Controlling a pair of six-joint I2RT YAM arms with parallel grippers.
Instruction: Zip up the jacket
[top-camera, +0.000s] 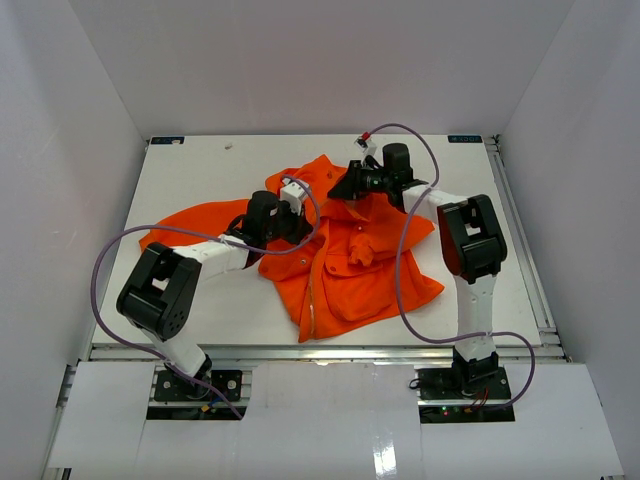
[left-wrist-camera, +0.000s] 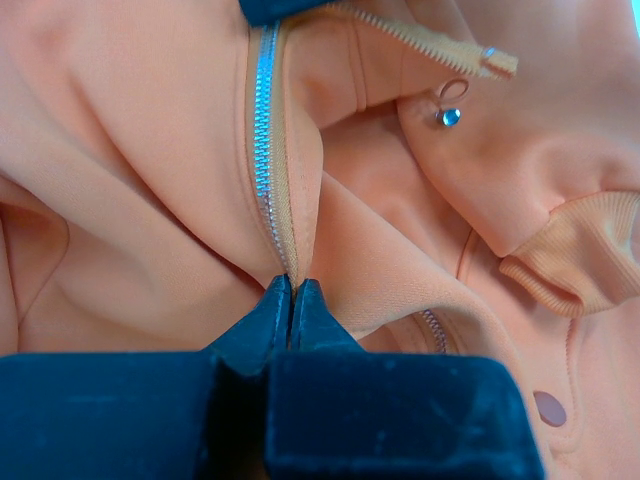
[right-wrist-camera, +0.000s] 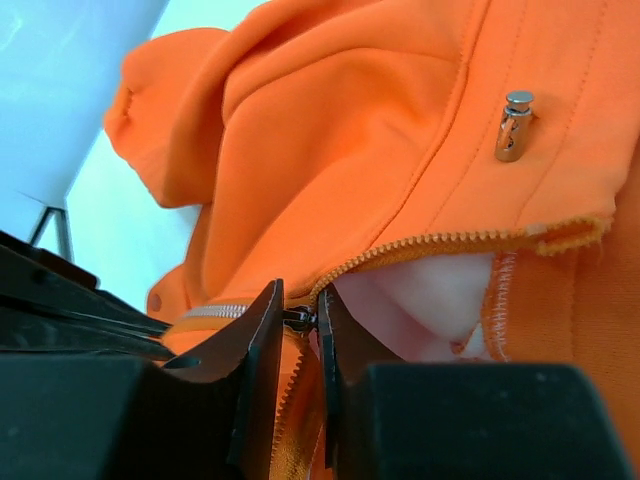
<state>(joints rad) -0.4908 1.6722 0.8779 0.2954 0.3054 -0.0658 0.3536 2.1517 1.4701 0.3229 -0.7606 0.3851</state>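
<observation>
Orange jacket (top-camera: 345, 255) lies rumpled in the middle of the table (top-camera: 200, 170), partly zipped. Below, the left hand (left-wrist-camera: 292, 300) is pinched tight on the seam under the joined teeth (left-wrist-camera: 265, 150), anchoring it. Further up, the right hand (right-wrist-camera: 300, 320) is closed to a slit on the slider (right-wrist-camera: 298, 318). Beyond it the halves gape over pale lining (right-wrist-camera: 430, 290), so the upper run seems left to do.

One orange jacket (top-camera: 350, 265), two robot arms (top-camera: 165, 285) (top-camera: 470, 240), two pairs of jaws, one white table (top-camera: 200, 170)
</observation>
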